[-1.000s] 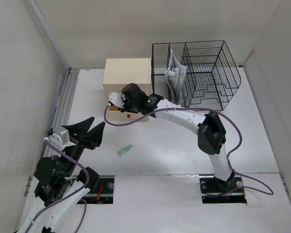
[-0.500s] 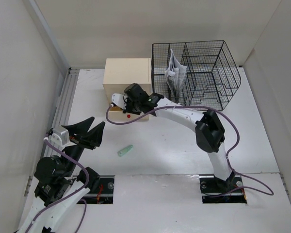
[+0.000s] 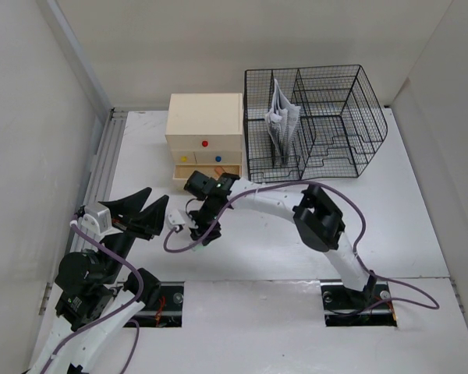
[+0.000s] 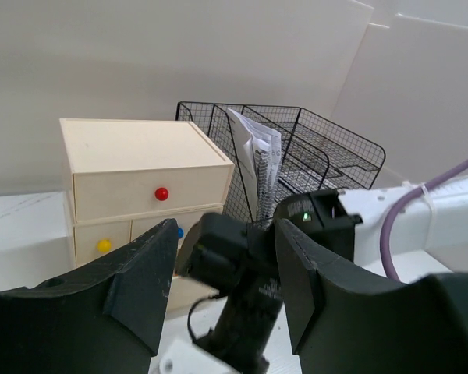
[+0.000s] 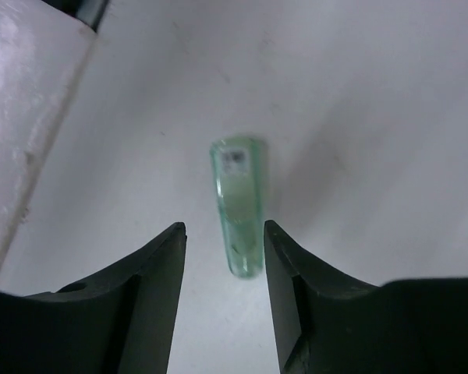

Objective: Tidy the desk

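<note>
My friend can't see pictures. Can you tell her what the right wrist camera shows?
A small see-through green tube lies on the white desk. The right gripper is open, with one dark side on each side of the tube's near end, not squeezing it.

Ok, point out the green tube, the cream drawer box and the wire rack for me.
Small translucent green tube (image 5: 238, 206): right wrist view, mid-body.
Cream drawer box (image 3: 205, 111): top view, its top panel.
Black wire mesh rack (image 3: 372, 128): top view, right wall.
</note>
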`<action>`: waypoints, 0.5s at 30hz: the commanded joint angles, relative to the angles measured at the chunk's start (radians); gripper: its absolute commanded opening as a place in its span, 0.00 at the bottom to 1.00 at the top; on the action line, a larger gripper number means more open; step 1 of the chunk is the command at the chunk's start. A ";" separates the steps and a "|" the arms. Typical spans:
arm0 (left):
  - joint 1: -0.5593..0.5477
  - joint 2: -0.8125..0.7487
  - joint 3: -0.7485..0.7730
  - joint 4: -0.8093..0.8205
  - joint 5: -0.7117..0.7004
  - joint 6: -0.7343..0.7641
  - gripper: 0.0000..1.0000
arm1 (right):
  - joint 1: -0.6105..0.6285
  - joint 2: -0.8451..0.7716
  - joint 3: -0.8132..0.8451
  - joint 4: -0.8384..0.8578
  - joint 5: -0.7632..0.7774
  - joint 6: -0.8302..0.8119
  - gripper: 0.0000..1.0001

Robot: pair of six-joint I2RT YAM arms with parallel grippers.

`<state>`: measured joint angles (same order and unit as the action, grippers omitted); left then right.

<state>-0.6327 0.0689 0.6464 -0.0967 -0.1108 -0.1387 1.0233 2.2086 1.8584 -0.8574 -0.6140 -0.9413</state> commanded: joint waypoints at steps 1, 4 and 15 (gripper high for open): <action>0.004 0.000 -0.001 0.035 -0.006 -0.001 0.50 | 0.029 0.005 -0.001 0.035 -0.017 0.021 0.50; 0.004 0.000 -0.001 0.035 -0.006 -0.001 0.50 | 0.038 0.025 -0.001 0.050 0.005 0.035 0.52; 0.004 -0.009 -0.001 0.035 -0.006 -0.001 0.50 | 0.057 0.025 -0.051 0.169 0.123 0.122 0.53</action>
<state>-0.6327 0.0689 0.6464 -0.0967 -0.1131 -0.1387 1.0775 2.2356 1.8046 -0.7502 -0.5148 -0.8524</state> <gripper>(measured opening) 0.494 0.528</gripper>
